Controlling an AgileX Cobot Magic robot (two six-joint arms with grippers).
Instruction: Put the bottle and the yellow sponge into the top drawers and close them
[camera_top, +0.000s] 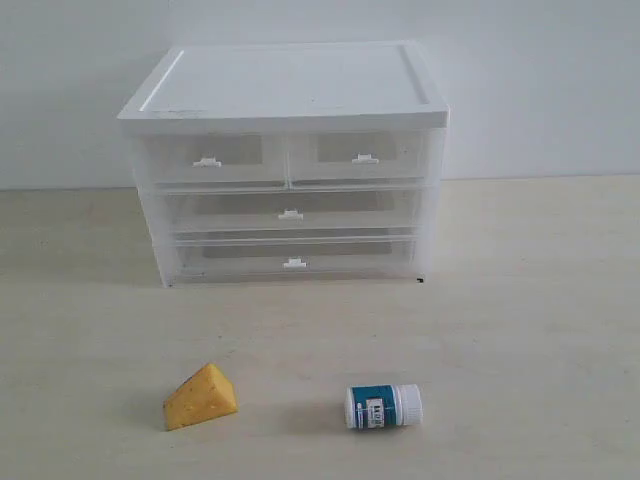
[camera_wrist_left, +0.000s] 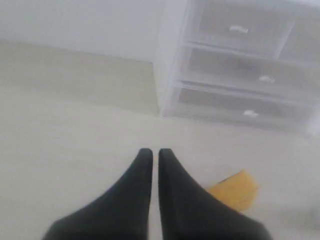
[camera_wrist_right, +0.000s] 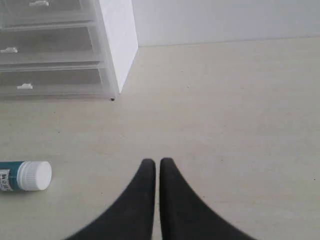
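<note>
The bottle (camera_top: 384, 407) lies sideways, cap toward the nearer right pincer (camera_wrist_right: 157, 161), which, like the left pincer (camera_wrist_left: 155, 151), is pressed together, empty.

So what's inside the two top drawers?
Both top drawers are shut; nothing shows through their frosted fronts, though the plastic blurs the insides. The yellow sponge and the bottle lie on the table.

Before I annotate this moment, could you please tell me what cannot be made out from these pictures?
- The sponge: left wrist view, partly hidden behind the left gripper.
- The bottle: right wrist view, cut off by the picture's edge; label print too small to read in the exterior view.
- The top drawers: frosted fronts blur whatever is inside, in every view.
</note>
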